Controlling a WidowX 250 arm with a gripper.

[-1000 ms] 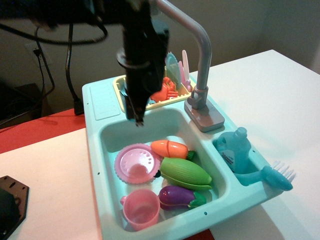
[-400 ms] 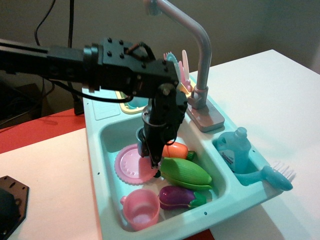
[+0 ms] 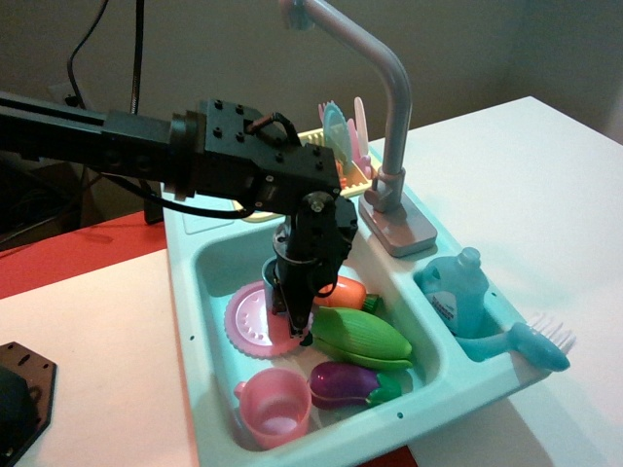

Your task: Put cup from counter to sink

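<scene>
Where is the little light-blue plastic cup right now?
The light-blue plastic cup sits in the mint-green sink, over the pink plate, mostly hidden behind the black claw.

Soft, even indoor light; dim background, slightly grainy, mild blur.

Sink [image 3: 200,268] mint green; plate [image 3: 248,326] pink; corn [image 3: 362,338] green; eggplant [image 3: 343,381] purple; cup [image 3: 270,276] apparently light blue, mostly hidden.
</scene>
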